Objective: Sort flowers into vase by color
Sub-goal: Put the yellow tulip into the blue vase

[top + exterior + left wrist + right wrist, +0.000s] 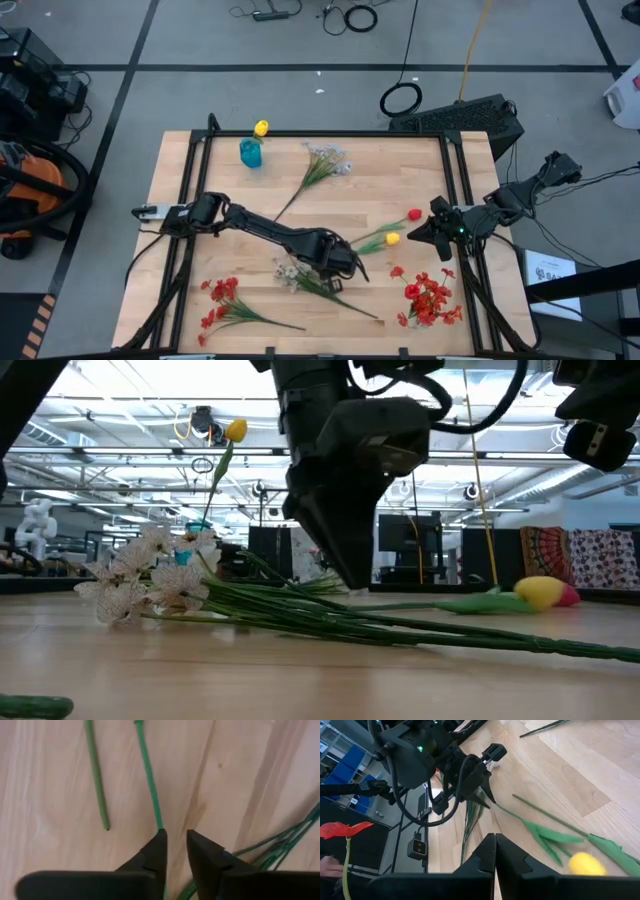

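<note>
We find the left hand (175,842), fingers slightly parted, directly over a thin green flower stem (148,775) running lengthwise ahead; the right hand (495,851), pressed together, waits farther off.

A teal vase (250,153) stands upright near the table's far edge, seemingly holding one yellow tulip (261,128). White sprigs (322,164), red sprays (428,300) and a red-and-yellow tulip pair (400,228) lie scattered flat.

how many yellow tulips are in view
2. One yellow tulip stands in the teal vase at the table's far edge. The other yellow tulip lies on the table beside a red tulip, near the right tool. None seem hidden.
</note>
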Robot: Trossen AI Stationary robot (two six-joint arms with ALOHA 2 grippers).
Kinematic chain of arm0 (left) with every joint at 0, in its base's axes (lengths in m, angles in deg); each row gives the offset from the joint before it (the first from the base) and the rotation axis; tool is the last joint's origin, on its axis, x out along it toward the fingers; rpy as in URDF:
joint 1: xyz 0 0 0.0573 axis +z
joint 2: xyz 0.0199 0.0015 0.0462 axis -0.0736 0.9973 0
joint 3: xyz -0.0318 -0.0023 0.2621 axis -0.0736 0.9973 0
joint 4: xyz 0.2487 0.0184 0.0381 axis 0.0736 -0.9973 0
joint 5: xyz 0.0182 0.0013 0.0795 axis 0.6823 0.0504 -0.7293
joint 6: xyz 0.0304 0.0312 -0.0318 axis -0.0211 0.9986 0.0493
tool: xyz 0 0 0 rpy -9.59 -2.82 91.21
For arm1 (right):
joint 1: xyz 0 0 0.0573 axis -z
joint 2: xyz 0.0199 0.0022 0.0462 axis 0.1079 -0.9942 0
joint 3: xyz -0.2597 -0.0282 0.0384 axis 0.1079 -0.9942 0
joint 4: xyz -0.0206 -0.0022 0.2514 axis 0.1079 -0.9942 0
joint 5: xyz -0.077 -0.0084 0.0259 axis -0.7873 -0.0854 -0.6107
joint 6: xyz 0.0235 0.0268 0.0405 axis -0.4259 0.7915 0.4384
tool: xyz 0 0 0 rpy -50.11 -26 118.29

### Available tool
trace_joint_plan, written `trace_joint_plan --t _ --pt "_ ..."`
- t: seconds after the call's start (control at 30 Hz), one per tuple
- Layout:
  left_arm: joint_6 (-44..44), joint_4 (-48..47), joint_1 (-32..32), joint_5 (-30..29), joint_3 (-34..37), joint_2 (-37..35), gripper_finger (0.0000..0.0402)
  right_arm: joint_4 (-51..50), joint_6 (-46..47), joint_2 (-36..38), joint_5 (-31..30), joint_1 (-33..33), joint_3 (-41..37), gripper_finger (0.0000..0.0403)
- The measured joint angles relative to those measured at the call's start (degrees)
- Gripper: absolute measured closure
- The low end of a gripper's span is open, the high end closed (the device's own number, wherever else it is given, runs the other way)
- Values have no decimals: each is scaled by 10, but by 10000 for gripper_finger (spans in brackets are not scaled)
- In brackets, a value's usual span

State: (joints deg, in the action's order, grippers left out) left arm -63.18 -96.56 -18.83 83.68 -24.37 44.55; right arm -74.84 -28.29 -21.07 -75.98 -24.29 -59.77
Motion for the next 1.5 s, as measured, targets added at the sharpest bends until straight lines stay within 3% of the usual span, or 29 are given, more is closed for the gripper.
trace_joint_plan --t 0.17,0.43,1.1,1.23,1.37,1.5 --pt "0 36 8 0 -4 0 281 0 0 0 0 0 0 403" --pt "20 153 28 -22 -4 15 274 0 1 0 0 0 0 403" --pt "35 150 43 -28 -4 58 274 0 -2 0 -14 0 0 403" --pt "32 148 44 -28 -5 59 301 0 -1 0 -16 0 0 403" --pt "43 139 50 -19 -5 52 382 0 3 0 -16 0 0 403" --pt "63 94 53 -14 -5 21 394 1 11 -1 -16 0 0 403"
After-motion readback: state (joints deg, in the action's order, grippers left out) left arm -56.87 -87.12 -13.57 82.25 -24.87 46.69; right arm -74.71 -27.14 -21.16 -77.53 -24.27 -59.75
